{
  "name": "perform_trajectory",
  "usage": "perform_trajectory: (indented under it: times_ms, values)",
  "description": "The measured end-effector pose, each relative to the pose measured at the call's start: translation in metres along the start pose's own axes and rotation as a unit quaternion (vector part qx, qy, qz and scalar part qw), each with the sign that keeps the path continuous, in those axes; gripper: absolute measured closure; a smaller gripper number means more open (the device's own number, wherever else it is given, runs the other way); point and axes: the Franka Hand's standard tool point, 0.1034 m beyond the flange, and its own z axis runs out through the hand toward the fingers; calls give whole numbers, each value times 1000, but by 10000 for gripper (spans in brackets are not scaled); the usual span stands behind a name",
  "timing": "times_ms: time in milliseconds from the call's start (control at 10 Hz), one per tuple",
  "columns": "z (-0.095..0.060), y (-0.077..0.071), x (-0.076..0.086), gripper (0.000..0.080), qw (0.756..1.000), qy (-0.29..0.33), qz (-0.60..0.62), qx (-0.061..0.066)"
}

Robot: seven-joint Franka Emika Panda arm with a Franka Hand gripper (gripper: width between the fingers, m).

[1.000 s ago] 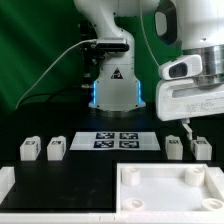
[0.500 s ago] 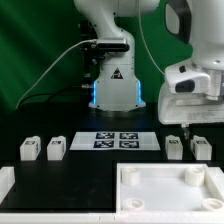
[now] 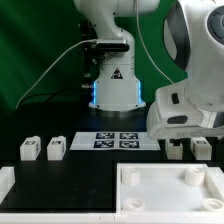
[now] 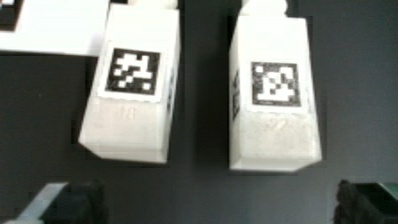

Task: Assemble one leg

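Two white legs lie side by side on the black table in the wrist view, one (image 4: 134, 95) and the other (image 4: 272, 95), each with a square marker facing up. My gripper (image 4: 221, 205) is open and empty above them, and its dark fingertips (image 4: 71, 203) show at either side, touching neither leg. In the exterior view my gripper (image 3: 184, 140) hangs low over the right pair of legs (image 3: 201, 148) and partly hides the inner one. Two more legs (image 3: 29, 149) (image 3: 55, 149) lie at the exterior view's left.
The large white tabletop (image 3: 165, 185) lies in front at the exterior view's right. The marker board (image 3: 115, 140) lies mid-table before the robot base (image 3: 112, 85). A white block (image 3: 5, 185) stands at the front left edge.
My hand has come down and slightly toward the exterior view's left, from well above the table to just over the right pair of legs. The legs have not moved.
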Motion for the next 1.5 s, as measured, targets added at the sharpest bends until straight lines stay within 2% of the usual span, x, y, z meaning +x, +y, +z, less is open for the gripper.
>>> perform_trajectory:
  times_ms: [100,200,600,1000,1300,1500]
  values:
    - [-3,-8,8,150,1000,-9,11,4]
    - [-3,-16,4,150,1000,-6,9,1]
    - [12,-30,-2,150,1000,-9,7,-9]
    - [39,-31,2,150,1000,-28,8,-12]
    - [43,-31,5,150,999,-32,7,-12]
    - [43,-31,5,417,999,-32,6,-12]
